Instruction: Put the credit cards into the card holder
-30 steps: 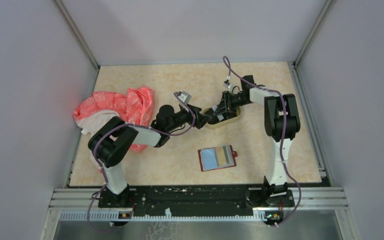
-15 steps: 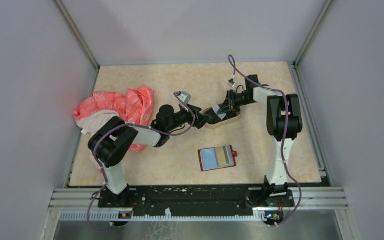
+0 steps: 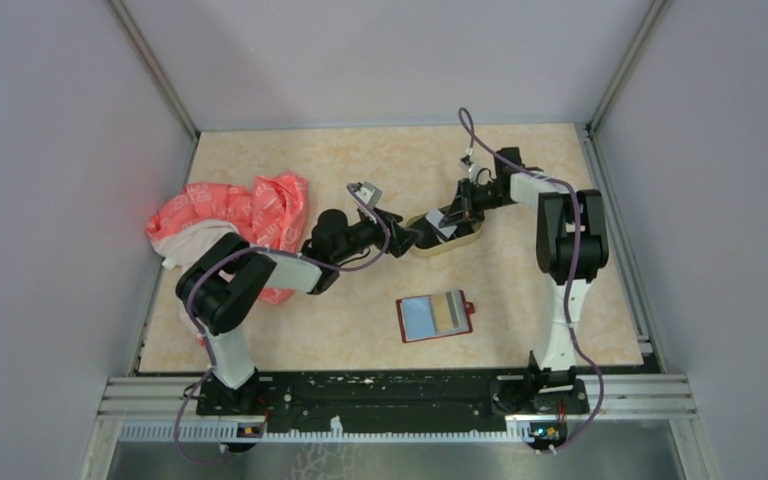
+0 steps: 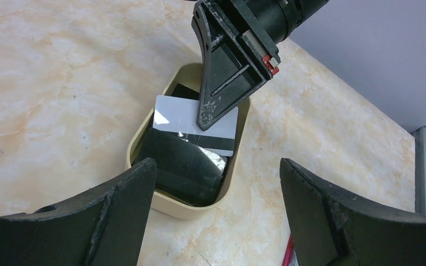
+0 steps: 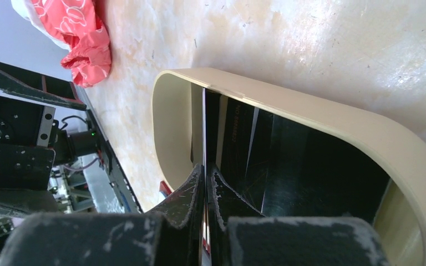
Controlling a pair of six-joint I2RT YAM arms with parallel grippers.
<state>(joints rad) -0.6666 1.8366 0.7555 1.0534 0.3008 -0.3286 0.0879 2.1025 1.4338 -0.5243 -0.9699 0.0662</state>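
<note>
No legible text in any view. Faint pale characters run along a dark card (image 5: pixel 234 130) in the tan tray (image 5: pixel 310 111), too blurred to read. White print on the red bag (image 3: pixel 250 210) is unresolvable.

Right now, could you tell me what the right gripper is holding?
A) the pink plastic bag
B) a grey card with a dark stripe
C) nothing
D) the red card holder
B: the left wrist view shows the right gripper shut on a grey card with a dark stripe, tilted over the oval tan tray.
</note>
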